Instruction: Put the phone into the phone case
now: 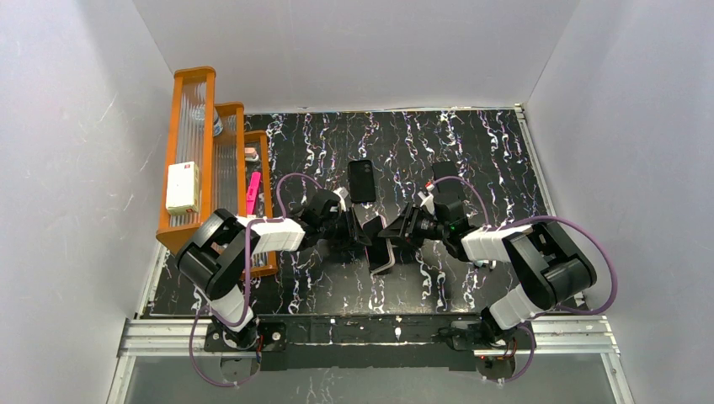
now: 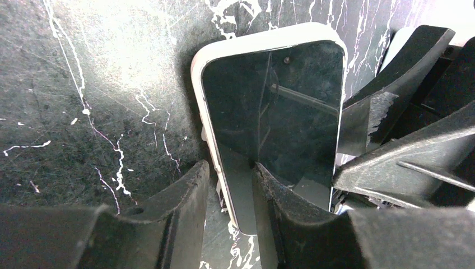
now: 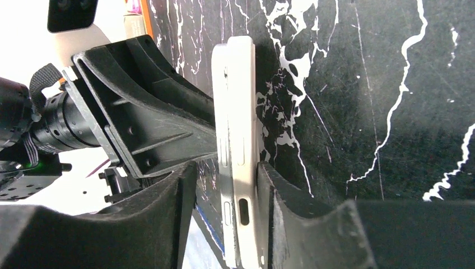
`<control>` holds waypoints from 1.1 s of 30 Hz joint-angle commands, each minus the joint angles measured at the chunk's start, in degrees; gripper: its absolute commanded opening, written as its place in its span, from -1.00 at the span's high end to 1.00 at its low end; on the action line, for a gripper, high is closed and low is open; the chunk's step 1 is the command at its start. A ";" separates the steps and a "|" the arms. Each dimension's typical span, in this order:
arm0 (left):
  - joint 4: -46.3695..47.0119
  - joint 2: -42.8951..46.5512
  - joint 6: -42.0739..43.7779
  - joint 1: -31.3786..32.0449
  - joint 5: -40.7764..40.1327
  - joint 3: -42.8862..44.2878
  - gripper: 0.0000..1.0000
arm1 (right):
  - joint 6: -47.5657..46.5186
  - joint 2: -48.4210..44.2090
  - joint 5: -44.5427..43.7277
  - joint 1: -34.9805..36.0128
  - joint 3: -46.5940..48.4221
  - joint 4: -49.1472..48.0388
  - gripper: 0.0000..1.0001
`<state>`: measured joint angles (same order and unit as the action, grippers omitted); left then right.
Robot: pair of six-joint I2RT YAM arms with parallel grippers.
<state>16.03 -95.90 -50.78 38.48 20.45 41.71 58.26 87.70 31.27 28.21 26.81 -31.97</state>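
The phone [image 2: 274,112] [image 1: 380,255], with its glossy black screen, sits inside the pale pinkish phone case [image 2: 252,43], which is tilted over the table between both arms. My left gripper [image 2: 229,165] straddles its lower edge. The right finger [image 2: 280,213] rests on the screen, and a gap shows between the left finger [image 2: 182,213] and the case's back. In the right wrist view the case's side wall [image 3: 245,112] runs upright, with the phone's side [image 3: 221,129] beside it. My right gripper [image 3: 227,165] is open around it: one finger [image 3: 280,213] touches the case, the other [image 3: 168,213] stands apart.
An all-black phone-sized piece [image 1: 362,181] lies flat on the marbled table [image 1: 488,151] behind the grippers. An orange rack [image 1: 194,160] stands at the left, holding a white box [image 1: 182,187] and a pink item [image 1: 253,192]. White walls close in both sides.
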 commanded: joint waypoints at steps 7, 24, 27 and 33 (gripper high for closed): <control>-3.73 1.58 1.47 0.63 -1.21 -1.76 0.33 | -0.78 1.34 4.17 1.05 -0.35 -3.64 0.81; -2.70 1.39 1.65 0.70 -0.72 -2.39 0.29 | -2.84 6.11 4.07 1.01 3.68 1.52 0.16; -2.74 2.20 1.65 0.69 -0.41 -2.71 0.28 | -3.65 5.63 3.58 1.05 3.94 2.43 0.59; -10.78 13.18 6.04 -0.14 -0.72 1.55 -0.18 | -9.03 -3.49 1.05 0.58 4.21 8.11 0.97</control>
<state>12.84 -92.18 -48.69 38.65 20.01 40.58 53.28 91.74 32.82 28.91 29.23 -26.65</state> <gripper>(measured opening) 0.510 0.211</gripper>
